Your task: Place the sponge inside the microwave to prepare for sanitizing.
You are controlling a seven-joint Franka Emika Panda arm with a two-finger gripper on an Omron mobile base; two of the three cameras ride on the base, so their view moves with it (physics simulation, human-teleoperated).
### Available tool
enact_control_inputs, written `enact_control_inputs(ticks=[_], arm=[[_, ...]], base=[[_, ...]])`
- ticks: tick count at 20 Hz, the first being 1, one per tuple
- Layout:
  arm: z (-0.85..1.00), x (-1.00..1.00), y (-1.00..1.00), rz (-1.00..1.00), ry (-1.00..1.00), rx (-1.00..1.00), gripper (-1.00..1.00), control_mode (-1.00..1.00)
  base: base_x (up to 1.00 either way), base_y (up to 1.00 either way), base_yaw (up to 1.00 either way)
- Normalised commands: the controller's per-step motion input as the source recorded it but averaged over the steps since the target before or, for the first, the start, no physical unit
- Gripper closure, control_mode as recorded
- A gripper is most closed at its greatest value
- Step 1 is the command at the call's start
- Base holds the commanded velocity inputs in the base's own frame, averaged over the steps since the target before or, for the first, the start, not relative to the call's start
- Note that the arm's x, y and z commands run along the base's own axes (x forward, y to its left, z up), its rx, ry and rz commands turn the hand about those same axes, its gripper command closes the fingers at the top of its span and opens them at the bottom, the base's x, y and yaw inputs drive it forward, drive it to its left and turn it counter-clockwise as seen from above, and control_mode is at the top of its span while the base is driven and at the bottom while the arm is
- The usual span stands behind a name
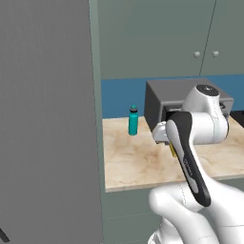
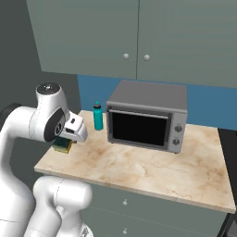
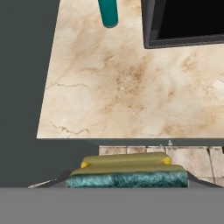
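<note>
Held sponge sits clamped in the gripper over the floor just in front of the counter's left part; carrying it into the microwave remains undone.

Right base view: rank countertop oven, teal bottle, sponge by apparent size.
1. grey countertop oven, by far the largest.
2. teal bottle.
3. sponge, smallest as seen, though partly hidden under the tool and nearer the camera, so 2 versus 3 is unsure.
</note>
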Motion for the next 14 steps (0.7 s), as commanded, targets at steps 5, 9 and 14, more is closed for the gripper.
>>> enact_control_inputs(ticks=[5,9,14], arm=[[0.00,0.00,0.00,0.00,0.00,0.00,1.00,1.00],[0.00,0.00,0.00,0.00,0.00,0.00,1.00,1.00],[0.00,0.00,0.00,0.00,0.00,0.00,1.00,1.00]], base=[[0.00,0.00,0.00],[-0.35,0.00,0.02],[-0.83,-0.02,0.00]])
